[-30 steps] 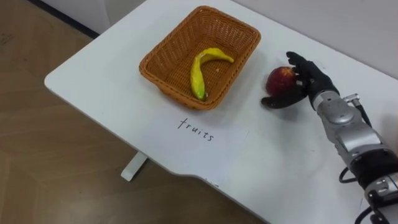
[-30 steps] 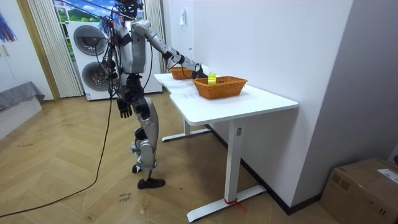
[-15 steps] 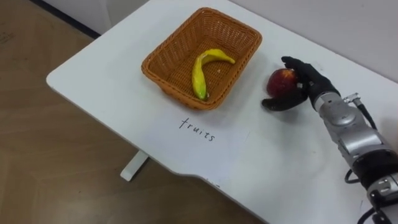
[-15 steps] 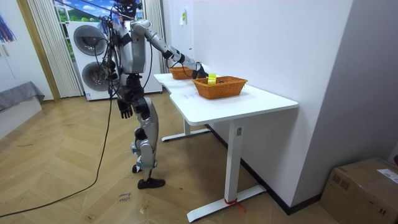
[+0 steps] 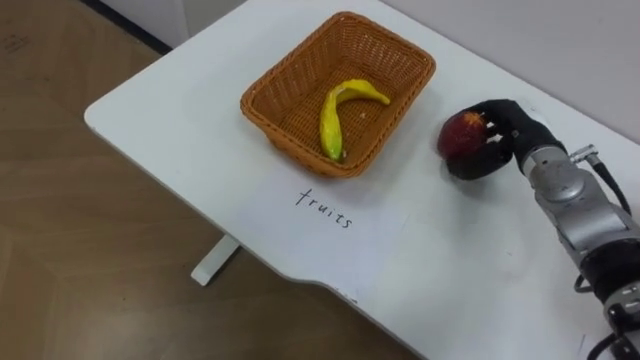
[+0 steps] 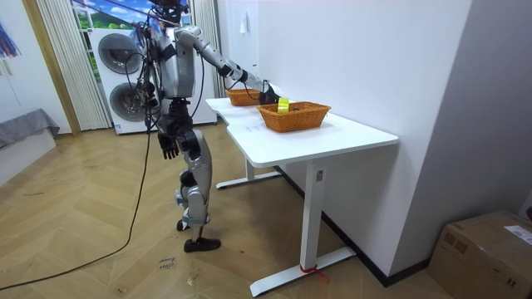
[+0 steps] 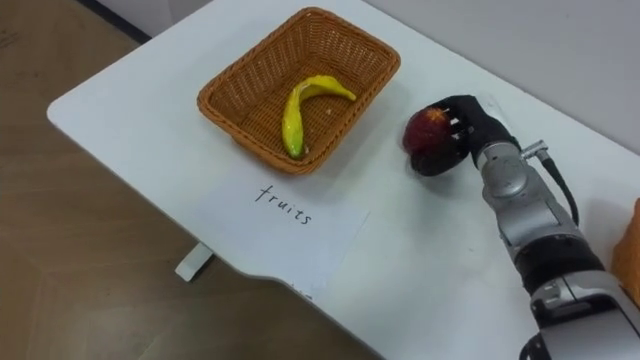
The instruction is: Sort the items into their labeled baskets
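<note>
The apple, red with a paler patch near its stem, is in the right hand, whose dark fingers curl over its top and far side while the thumb hooks under it from the near side. It is outside the fruit basket, just beside that basket's right-hand long wall and apart from it. Whether it rests on the bench or is held a little above it cannot be told.

The fruit basket is a rectangular brown wicker one standing askew on the white bench. A single yellow banana, greenish toward its near tip, lies curved on the bottom.

Just in front of the basket's near corner a white sheet of paper lies flat on the bench, with the handwritten word "fruits" in dark pen.

In the room view the robot stands upright on a wooden floor at the long front side of the bench, on the room view's left, with its right arm stretched out over the top. The left hand hangs down by its hip, and its state cannot be told from there. Further along the bench stands a second wicker basket holding a small yellow-green thing. Two washing machines are stacked behind the robot.
</note>
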Available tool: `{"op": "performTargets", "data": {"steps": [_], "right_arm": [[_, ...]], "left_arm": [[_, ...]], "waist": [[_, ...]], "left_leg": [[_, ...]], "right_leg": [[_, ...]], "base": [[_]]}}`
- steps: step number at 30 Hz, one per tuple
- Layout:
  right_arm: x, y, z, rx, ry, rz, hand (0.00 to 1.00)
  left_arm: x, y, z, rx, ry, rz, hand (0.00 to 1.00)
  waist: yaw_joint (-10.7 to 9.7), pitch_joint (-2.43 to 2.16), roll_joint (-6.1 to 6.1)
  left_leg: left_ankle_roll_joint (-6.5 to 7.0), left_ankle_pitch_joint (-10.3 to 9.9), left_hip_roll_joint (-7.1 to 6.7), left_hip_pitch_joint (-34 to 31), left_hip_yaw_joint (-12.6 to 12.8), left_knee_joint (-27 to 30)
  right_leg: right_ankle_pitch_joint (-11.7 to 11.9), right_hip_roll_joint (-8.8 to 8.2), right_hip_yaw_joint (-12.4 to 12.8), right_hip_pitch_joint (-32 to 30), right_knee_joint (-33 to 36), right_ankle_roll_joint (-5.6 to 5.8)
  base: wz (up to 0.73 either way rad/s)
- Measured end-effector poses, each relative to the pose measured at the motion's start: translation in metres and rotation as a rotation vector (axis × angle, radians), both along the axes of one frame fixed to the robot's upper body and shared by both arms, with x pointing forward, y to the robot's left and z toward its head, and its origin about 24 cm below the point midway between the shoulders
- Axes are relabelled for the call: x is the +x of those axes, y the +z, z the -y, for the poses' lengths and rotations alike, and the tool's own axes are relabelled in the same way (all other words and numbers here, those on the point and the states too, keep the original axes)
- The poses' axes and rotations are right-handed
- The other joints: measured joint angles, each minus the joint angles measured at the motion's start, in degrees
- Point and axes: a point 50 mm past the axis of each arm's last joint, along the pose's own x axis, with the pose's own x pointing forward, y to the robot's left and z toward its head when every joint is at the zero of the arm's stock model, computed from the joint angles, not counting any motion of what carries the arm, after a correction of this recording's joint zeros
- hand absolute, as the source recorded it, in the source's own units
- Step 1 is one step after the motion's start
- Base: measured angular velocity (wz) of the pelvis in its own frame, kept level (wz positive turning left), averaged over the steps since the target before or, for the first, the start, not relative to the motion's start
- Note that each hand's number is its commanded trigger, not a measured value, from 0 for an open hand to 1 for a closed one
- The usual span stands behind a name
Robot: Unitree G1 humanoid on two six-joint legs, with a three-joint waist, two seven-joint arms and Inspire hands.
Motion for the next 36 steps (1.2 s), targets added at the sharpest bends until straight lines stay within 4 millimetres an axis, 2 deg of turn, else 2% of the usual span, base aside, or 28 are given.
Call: {"op": "performTargets", "data": {"steps": [6,10,11,13,15,17,19,23,25,26,27,32,33,36], "right_arm": [[0.0,0.0,-0.001,0.005,0.016,-0.014,1.0],[0.0,0.001,-0.002,-0.009,0.038,-0.021,1.0],[0.0,0.001,-0.002,-0.01,0.038,-0.023,1.0],[-0.001,-0.002,-0.001,-0.015,0.041,-0.045,1.0],[-0.002,-0.001,-0.003,-0.017,0.052,-0.05,1.0],[-0.002,0.002,-0.007,-0.02,0.075,-0.044,1.0],[-0.002,0.006,-0.011,-0.025,0.1,-0.019,1.0],[-0.002,0.013,-0.013,-0.03,0.113,0.006,1.0],[-0.005,0.019,-0.011,-0.005,0.099,0.041,1.0],[-0.005,0.022,-0.01,0.001,0.101,0.052,1.0],[-0.006,0.027,-0.011,0.014,0.104,0.076,1.0],[-0.008,0.045,-0.007,0.019,0.09,0.155,1.0],[-0.008,0.052,-0.008,0.007,0.1,0.18,1.0],[-0.008,0.065,-0.014,-0.025,0.129,0.227,1.0]], "left_arm": [[-0.001,0.0,-0.002,0.003,0.014,0.0,0.0],[-0.004,0.001,-0.005,-0.001,0.036,-0.006,0.0],[-0.004,0.001,-0.005,-0.003,0.037,-0.006,0.0],[-0.006,0.0,-0.004,-0.006,0.041,-0.009,0.0],[-0.008,0.0,-0.006,-0.003,0.059,-0.009,0.0],[-0.013,0.0,-0.008,0.005,0.067,-0.021,0.0],[-0.02,0.0,-0.008,0.007,0.074,-0.036,0.0],[-0.023,0.0,-0.008,0.01,0.069,-0.044,0.0],[-0.023,0.0,-0.01,0.012,0.081,-0.043,0.0],[-0.024,0.0,-0.011,0.015,0.086,-0.045,0.0],[-0.025,0.001,-0.013,0.017,0.098,-0.047,0.0],[-0.03,0.002,-0.018,0.033,0.106,-0.067,0.0],[-0.029,0.004,-0.019,0.037,0.103,-0.06,0.0],[-0.032,0.005,-0.018,0.042,0.091,-0.062,0.0]], "waist": [[0.0,0.02,0.08],[-0.26,-0.16,0.33],[-0.33,-0.07,0.5],[-0.5,-0.49,1.54],[-1.33,-0.78,1.87],[-2.09,-0.89,1.91],[-3.23,-1.2,1.67],[-4.59,-1.62,1.3],[-5.32,-1.86,1.42],[-5.48,-1.79,1.72],[-6.24,-1.89,1.85],[-7.42,-2.25,2.88],[-7.96,-2.43,2.97],[-8.07,-2.36,3.69]], "left_leg": [[-0.04,-0.02,0.14,0.45,-0.04,-0.01],[-0.15,-0.11,0.57,1.1,0.15,-0.05],[-0.15,-0.11,0.56,1.46,0.13,-0.08],[-0.1,-0.18,0.51,2.43,0.11,-0.31],[-0.13,-0.16,0.52,2.87,0.05,-0.5],[-0.18,-0.12,0.57,3.46,0.05,-0.75],[-0.19,-0.07,0.57,4.75,0.21,-1.39],[-0.13,-0.05,0.54,6.64,0.18,-2.05],[0.0,-0.16,0.52,7.96,0.02,-2.19],[0.03,-0.18,0.49,8.22,0.01,-2.2],[0.03,-0.19,0.43,8.74,0.02,-2.24],[0.08,-0.31,0.34,10.0,0.26,-2.08],[0.06,-0.31,0.34,10.17,0.3,-2.09],[0.06,-0.3,0.4,11.58,0.74,-2.36]], "right_leg": [[0.12,0.18,0.15,0.5,-0.37,-0.05],[0.8,0.75,0.38,1.32,-1.17,-0.14],[0.81,0.77,0.34,1.8,-1.41,-0.14],[0.87,0.8,0.29,2.81,-1.86,-0.1],[0.86,0.81,0.35,3.19,-1.88,-0.09],[0.85,0.83,0.48,3.67,-1.89,-0.07],[0.8,0.84,1.35,4.48,-1.87,0.01],[0.77,0.83,1.5,6.32,-1.95,0.04],[0.75,0.83,1.5,7.67,-2.0,0.08],[0.73,0.83,1.51,7.9,-2.05,0.11],[0.68,0.78,1.45,8.46,-2.07,0.19],[0.48,0.64,1.66,9.69,-1.89,0.51],[0.48,0.63,1.7,9.8,-1.85,0.51],[0.4,0.52,1.87,10.8,-1.58,0.46]], "base": [[0.0],[-0.04],[0.0],[0.0],[0.0],[0.0],[-0.05],[0.0],[0.05],[0.0],[0.0],[-0.03],[-0.05],[-0.07]]}}
